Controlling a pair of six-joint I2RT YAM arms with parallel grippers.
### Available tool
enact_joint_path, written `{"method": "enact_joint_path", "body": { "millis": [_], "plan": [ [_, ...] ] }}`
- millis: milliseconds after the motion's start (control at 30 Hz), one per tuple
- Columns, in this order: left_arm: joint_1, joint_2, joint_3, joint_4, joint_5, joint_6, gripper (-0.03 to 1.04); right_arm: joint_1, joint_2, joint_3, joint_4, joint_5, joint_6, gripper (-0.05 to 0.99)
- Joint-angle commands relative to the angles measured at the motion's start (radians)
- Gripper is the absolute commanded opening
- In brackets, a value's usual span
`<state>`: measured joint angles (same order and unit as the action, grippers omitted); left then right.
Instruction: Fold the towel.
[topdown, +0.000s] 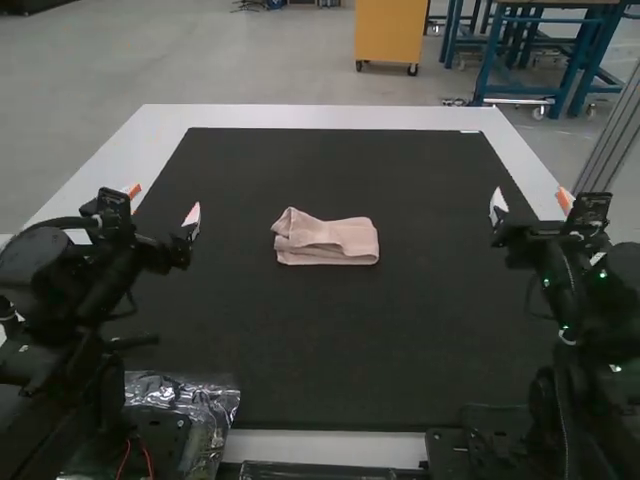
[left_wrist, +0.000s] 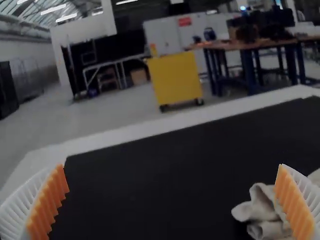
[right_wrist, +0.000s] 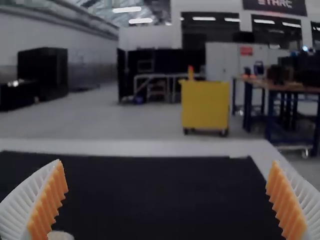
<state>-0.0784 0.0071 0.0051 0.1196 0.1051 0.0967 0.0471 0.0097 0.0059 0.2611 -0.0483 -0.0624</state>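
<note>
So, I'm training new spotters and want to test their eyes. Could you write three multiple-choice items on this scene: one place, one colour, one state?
1. Where does the small pink cloth towel lie?
A) On the white table border
B) On the flat black mat
C) On the floor

2. What colour are the ribbed finger pads?
A) Green
B) Blue
C) Orange

3. How does the white-fingered left gripper stand?
A) Open
B) Shut on the towel
C) Shut on nothing

Key:
1 B: black surrounds it in the high view.
2 C: both wrist views show orange.
3 A: its fingers stand wide apart.
</note>
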Motion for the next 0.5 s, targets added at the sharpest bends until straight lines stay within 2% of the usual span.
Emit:
{"method": "enact_joint_path", "body": {
  "millis": [0, 67, 100, 200, 233, 267, 300, 367, 467],
  "plan": [
    [0.005, -0.007, -0.005, -0.066, -0.024, 0.014, 0.97, -0.015, -0.008, -0.006, -0.105, 0.065, -0.077, 0.92],
    [0.006, -0.007, -0.005, -0.100, -0.024, 0.014, 0.97, -0.015, -0.008, -0.006, -0.232, 0.067, -0.093, 0.92],
    [0.009, -0.007, -0.007, -0.109, -0.024, 0.012, 0.97, -0.015, -0.008, -0.006, -0.261, 0.067, -0.102, 0.92],
    [0.011, -0.007, -0.007, -0.112, -0.024, 0.009, 0.97, -0.015, -0.008, -0.006, -0.257, 0.065, -0.113, 0.92],
    [0.011, -0.007, -0.005, -0.110, -0.024, -0.020, 0.97, -0.015, -0.008, -0.006, -0.257, 0.061, -0.116, 0.92],
    [0.014, -0.007, -0.005, -0.110, -0.025, -0.081, 0.97, -0.015, -0.008, -0.006, -0.261, 0.054, -0.116, 0.92],
    [0.016, -0.007, -0.007, -0.113, -0.028, -0.121, 0.97, -0.013, -0.008, -0.006, -0.264, 0.039, -0.116, 0.92],
    [0.025, -0.007, -0.005, -0.115, -0.048, -0.140, 0.97, -0.013, -0.008, -0.006, -0.273, 0.002, -0.119, 0.92],
    [0.042, -0.007, -0.005, -0.115, -0.048, -0.141, 0.97, -0.012, -0.007, -0.006, -0.275, 0.002, -0.120, 0.92]
  ]
}}
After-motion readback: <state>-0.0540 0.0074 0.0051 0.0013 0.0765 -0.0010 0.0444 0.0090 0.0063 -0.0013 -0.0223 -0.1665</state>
